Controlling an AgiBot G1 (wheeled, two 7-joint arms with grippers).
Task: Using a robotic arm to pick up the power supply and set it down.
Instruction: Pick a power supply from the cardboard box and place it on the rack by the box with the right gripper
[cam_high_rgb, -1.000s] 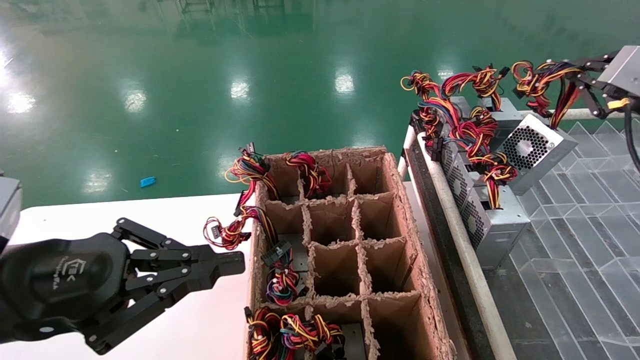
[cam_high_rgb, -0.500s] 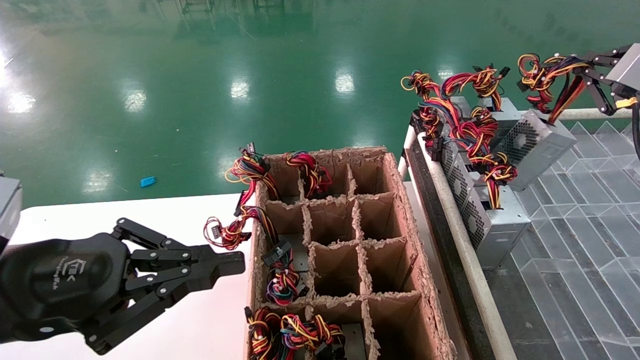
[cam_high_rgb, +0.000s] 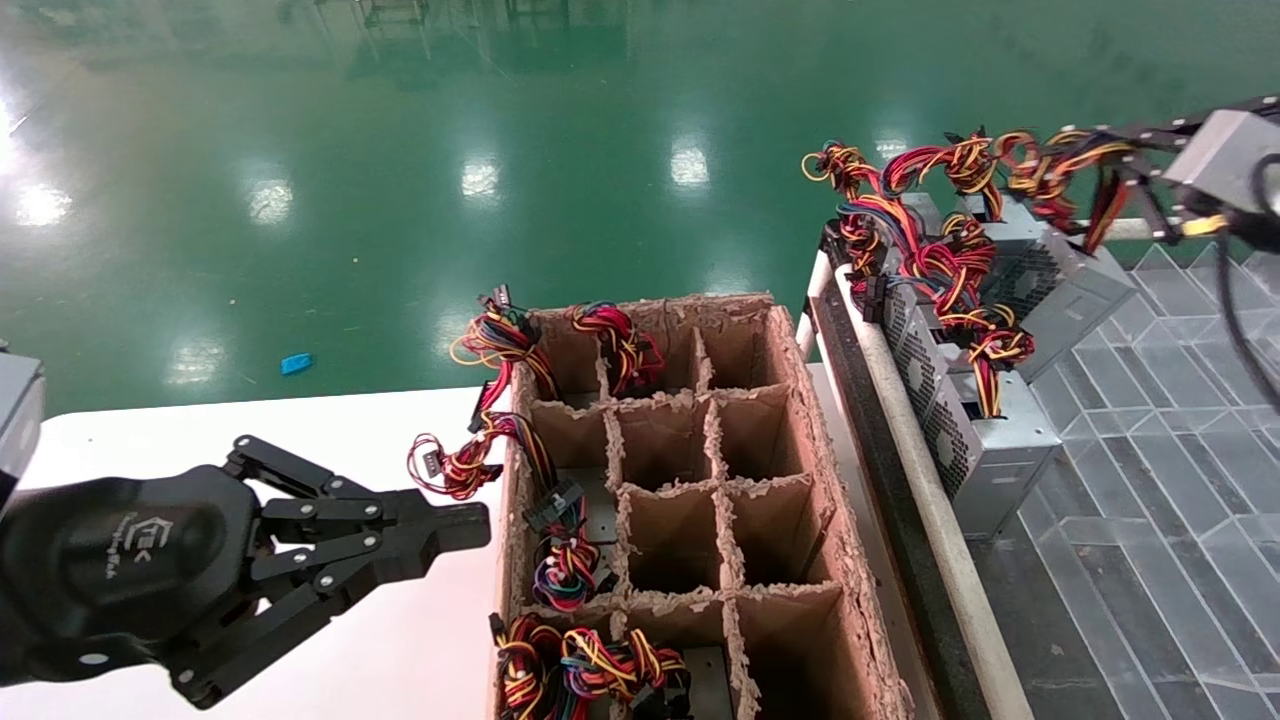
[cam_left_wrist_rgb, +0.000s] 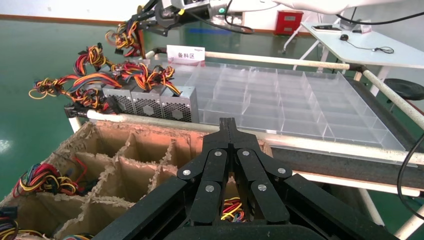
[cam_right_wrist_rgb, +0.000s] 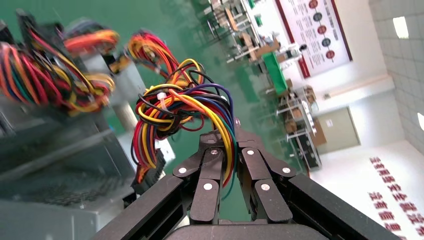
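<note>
The power supply, a silver-grey box, hangs tilted by its red, yellow and orange wires at the far right, above a row of similar units. My right gripper is shut on that wire bundle; the wires run between its fingers, and the box shows blurred beside them. My left gripper stays shut and holds nothing, high over the white table, just left of the cardboard box. In the left wrist view its tips point over the box toward the rack.
A brown cardboard box with dividers holds several wire bundles in its left cells. A row of power supplies stands along a rail. Behind them lies a clear divided tray.
The right gripper has shifted slightly left with the wires. The hanging power supply has swung and turned, so its grille face shows less. The left arm has not moved.
</note>
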